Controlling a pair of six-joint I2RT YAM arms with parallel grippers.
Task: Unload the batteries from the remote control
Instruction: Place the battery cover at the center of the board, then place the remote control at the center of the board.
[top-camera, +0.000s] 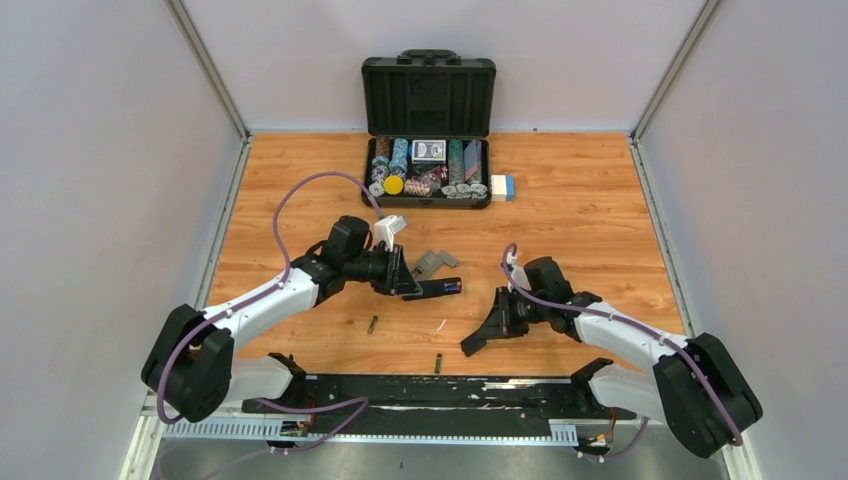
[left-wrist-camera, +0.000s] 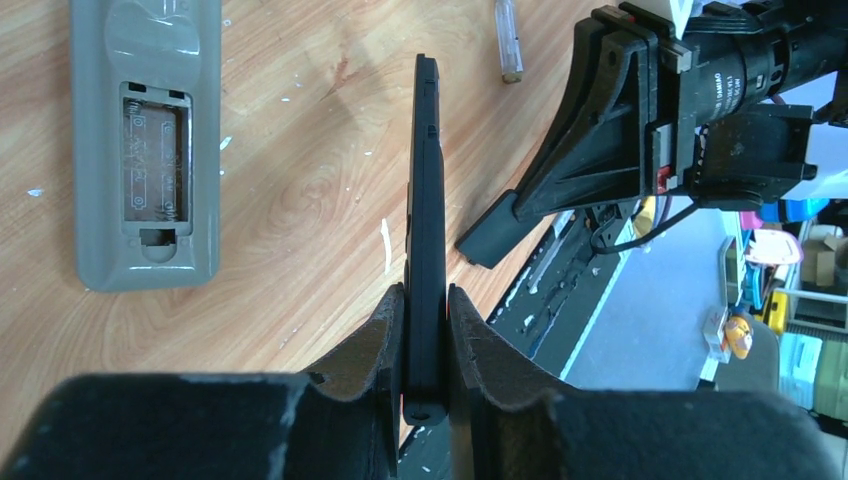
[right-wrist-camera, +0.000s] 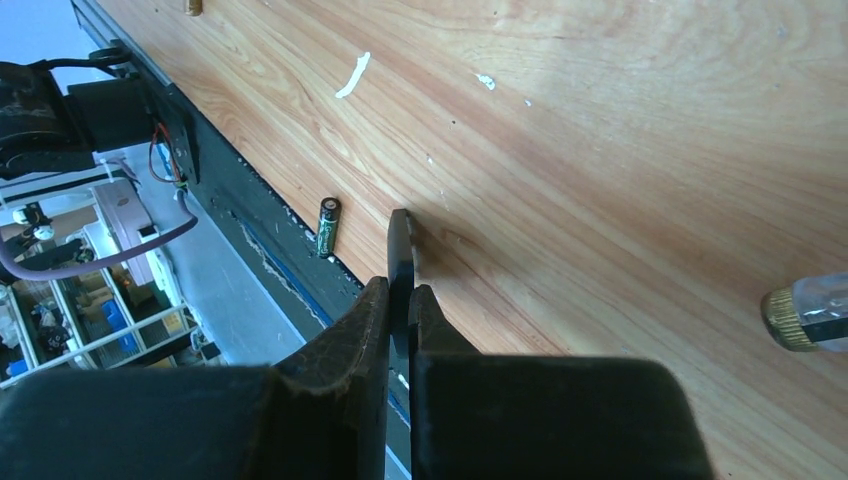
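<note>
Left gripper (left-wrist-camera: 427, 300): I see it pinching the black remote (left-wrist-camera: 428, 180) edge-on. Right gripper (right-wrist-camera: 400, 292): clamped on a thin black cover (right-wrist-camera: 401, 240). Batteries (top-camera: 372, 324): two loose on the table (top-camera: 600, 220).

Wooden table (top-camera: 590, 230) bears grey remote (top-camera: 433, 262), batteries (top-camera: 372, 324), open case (top-camera: 428, 100).

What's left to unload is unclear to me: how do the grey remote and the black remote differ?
Colour: the grey remote is pale grey, the black remote black.
Pose: the grey remote lies back up on the table; the black remote is clamped in the left end effector.
Bay: the grey remote's battery bay is open and empty; the black remote's cannot be seen.
Both are slim.
</note>
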